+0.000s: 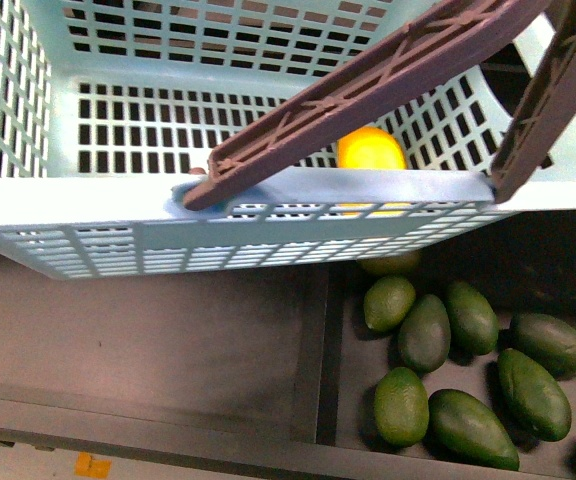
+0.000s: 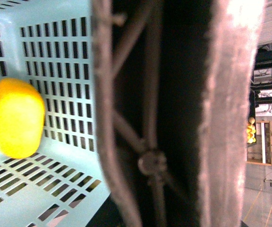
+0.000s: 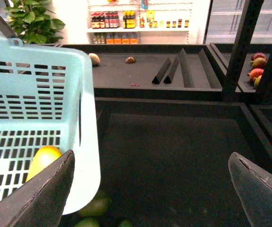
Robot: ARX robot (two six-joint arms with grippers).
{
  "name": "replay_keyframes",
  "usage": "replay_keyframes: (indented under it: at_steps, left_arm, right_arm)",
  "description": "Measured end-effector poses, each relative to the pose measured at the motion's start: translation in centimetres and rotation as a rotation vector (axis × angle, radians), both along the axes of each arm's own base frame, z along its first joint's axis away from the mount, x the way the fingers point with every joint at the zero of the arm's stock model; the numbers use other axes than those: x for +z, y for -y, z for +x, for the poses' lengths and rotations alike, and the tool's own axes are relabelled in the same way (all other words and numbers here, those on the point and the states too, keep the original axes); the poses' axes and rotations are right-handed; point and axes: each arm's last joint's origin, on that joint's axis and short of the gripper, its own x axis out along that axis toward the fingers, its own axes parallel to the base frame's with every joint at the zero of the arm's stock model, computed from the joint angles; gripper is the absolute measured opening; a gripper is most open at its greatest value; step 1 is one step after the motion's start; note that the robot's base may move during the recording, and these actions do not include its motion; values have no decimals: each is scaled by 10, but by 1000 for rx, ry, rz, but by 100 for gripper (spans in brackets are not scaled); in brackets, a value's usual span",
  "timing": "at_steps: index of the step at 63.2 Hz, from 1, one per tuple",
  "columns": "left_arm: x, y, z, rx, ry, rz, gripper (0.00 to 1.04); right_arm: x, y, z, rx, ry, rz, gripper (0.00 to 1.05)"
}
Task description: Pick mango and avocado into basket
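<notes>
Plainly the basket [image 1: 88, 215] hangs tilted, the mango [image 1: 370, 150] lying inside against its near wall. An avocado [image 1: 401, 404] in the pile below is the pick. The right gripper [image 3: 152, 189], jaws wide, should come down across its short width, clear of neighbours. Whether the left gripper is closed I cannot tell; its view shows mostly the handle [image 2: 174, 113]. Far shelf bottles [image 3: 126, 21] bear labels too small to read.

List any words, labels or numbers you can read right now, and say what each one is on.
No text can be read in any view.
Bottles on the far shelf: they have labels, but these are too small and blurred to read.
Basket: no writing shows.
Orange scrap on the floor: no legible marks.
</notes>
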Motion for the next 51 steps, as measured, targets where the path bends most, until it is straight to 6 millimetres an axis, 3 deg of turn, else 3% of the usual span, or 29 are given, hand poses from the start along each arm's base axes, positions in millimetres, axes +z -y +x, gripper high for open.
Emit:
replay_keyframes:
  at_steps: [9,30,40,51]
  left_arm:
    - [0,3,-2,-20,-6,-8,13]
    - [0,3,-2,-7,-3,-3,13]
    - [0,3,-2,-10,-3,-4,13]
    - [0,3,-2,-15,-5,-6,13]
  right_arm:
    - [5,10,9,-100,-298,47,96]
    - [17,61,45,-52,-301,-69,96]
    - [-2,93,59,127,-304,-216,96]
    - [-36,124,64,318,-386,-239,96]
